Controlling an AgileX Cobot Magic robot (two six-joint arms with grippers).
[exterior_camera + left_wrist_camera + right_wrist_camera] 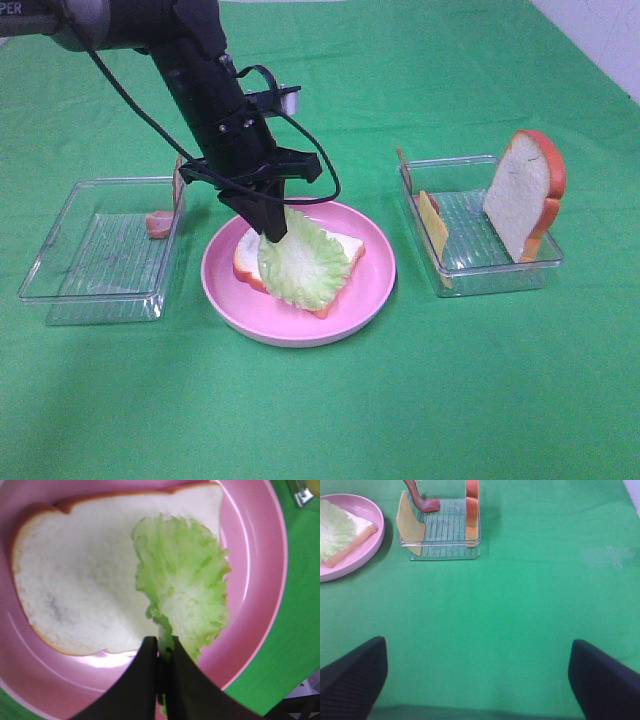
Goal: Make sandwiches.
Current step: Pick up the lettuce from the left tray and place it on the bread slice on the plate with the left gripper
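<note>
Shows the left gripper (pixel 270 225) pinched shut on the stalk end of the ruffled lettuce leaf (pixel 302 265), with the leaf draped over a white bread slice (pixel 343 244) lying flat on the round pink plate (pixel 300 335). Shows the right gripper (pixel 477 680) well above the green cloth (pixel 520 605), fingers spread wide and holding nothing. Has a second bread slice (pixel 522 192) standing upright in the clear right tray (pixel 480 275) beside the plate, with a yellow cheese slice (pixel 433 224) and a bacon strip (pixel 422 501), and another bacon piece (pixel 158 224) in the left tray (pixel 90 290).
</note>
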